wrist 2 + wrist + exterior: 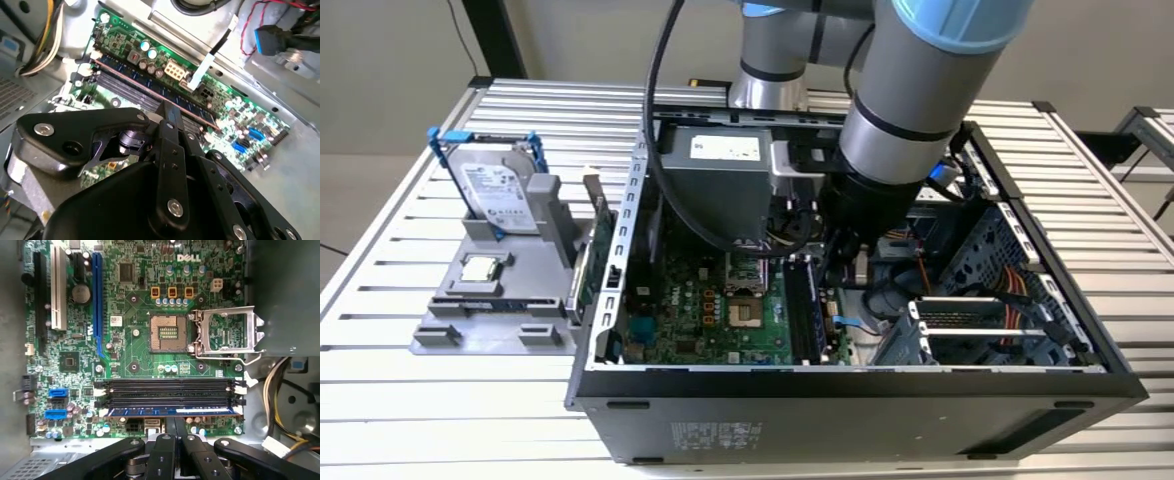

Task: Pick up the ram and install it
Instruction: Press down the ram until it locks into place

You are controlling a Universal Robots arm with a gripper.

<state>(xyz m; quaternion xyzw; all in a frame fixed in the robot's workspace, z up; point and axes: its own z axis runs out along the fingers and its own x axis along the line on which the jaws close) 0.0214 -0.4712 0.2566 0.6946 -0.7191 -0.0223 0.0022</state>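
Now the gripper (175, 426) pinches the ram (172, 411) in 1 slot (170, 401); if it tilts, it could jam.

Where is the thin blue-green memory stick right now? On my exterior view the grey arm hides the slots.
Observer: In the first wrist view the thin blue-green ram stick lies along the long black slot closest to the end effector.
Operator: Are the neighbouring slots filled?
Observer: No. The other long black slots beside it look empty.
Operator: Where along the stick is the end effector?
Observer: In the second wrist view its tip sits right at the stick's top edge, about mid-length.
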